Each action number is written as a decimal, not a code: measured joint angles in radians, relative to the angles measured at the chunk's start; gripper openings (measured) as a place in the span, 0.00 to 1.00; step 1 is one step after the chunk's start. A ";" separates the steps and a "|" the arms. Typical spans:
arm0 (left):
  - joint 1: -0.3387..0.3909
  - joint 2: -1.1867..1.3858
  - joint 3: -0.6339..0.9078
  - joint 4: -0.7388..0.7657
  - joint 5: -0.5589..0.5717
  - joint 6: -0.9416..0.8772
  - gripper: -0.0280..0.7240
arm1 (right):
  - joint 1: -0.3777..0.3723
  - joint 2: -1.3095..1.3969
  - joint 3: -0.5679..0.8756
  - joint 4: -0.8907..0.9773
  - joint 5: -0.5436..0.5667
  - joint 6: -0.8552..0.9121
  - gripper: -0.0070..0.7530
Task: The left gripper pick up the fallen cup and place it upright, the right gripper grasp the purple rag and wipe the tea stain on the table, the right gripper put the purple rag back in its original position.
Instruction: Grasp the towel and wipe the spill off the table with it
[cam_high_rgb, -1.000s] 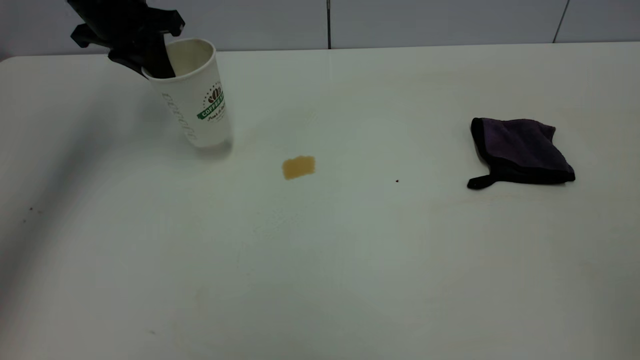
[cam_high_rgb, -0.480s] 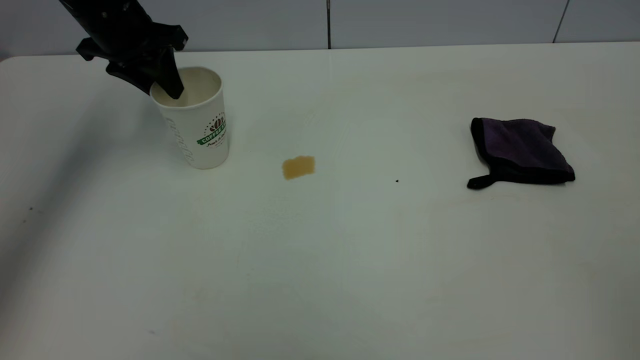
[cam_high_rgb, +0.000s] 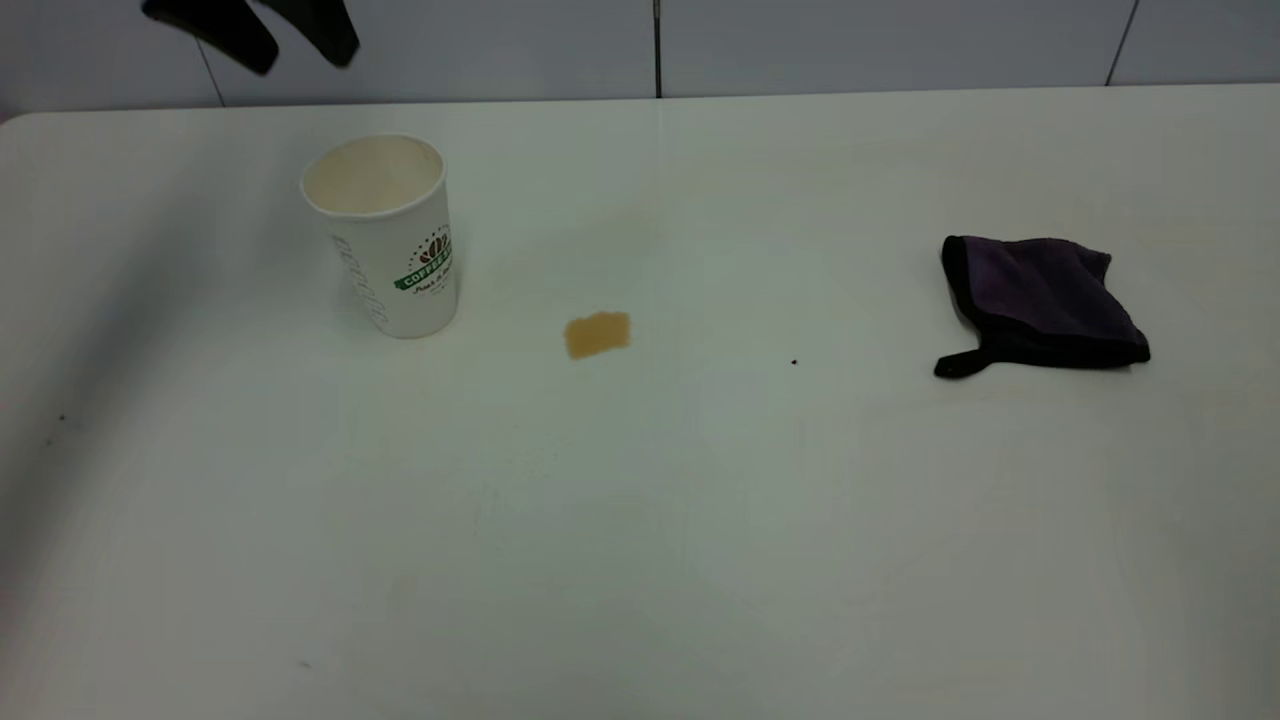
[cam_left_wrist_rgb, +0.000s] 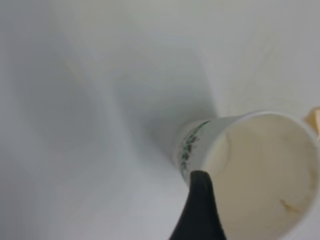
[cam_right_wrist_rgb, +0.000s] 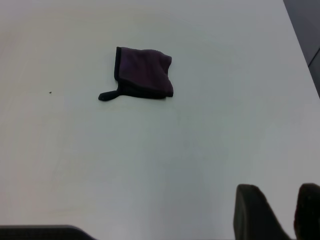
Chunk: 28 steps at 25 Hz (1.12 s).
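Observation:
The white paper cup (cam_high_rgb: 382, 236) with a green coffee logo stands upright at the left of the table, touched by nothing. My left gripper (cam_high_rgb: 300, 45) is open and empty, raised above and behind the cup at the top edge. In the left wrist view one of its fingers (cam_left_wrist_rgb: 200, 210) hangs over the cup's rim (cam_left_wrist_rgb: 260, 172). The brown tea stain (cam_high_rgb: 597, 333) lies just right of the cup. The purple rag (cam_high_rgb: 1040, 300) with black edging lies folded at the right, also in the right wrist view (cam_right_wrist_rgb: 144, 74). My right gripper (cam_right_wrist_rgb: 287, 210) is empty, far from the rag, with a narrow gap between its fingers.
The white table (cam_high_rgb: 700, 520) ends at a grey wall behind. A small dark speck (cam_high_rgb: 794, 362) lies between the stain and the rag. The table's right edge (cam_right_wrist_rgb: 300, 45) runs past the rag in the right wrist view.
The left gripper set the tilted cup down upright, let go of its rim and rose straight up. The rag and stain have not moved.

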<state>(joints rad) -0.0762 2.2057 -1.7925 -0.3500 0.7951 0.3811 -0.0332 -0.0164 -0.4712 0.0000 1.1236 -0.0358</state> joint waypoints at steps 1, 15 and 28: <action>0.000 -0.031 0.000 0.000 0.016 0.000 0.91 | 0.000 0.000 0.000 0.000 0.000 0.000 0.32; 0.044 -0.463 0.001 0.232 0.370 -0.126 0.87 | 0.000 0.000 0.000 0.000 0.000 0.000 0.32; 0.045 -0.816 0.370 0.321 0.370 -0.283 0.75 | 0.000 0.000 0.000 0.000 0.000 0.000 0.32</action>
<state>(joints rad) -0.0308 1.3901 -1.4225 -0.0293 1.1651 0.0984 -0.0332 -0.0164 -0.4712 0.0000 1.1236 -0.0358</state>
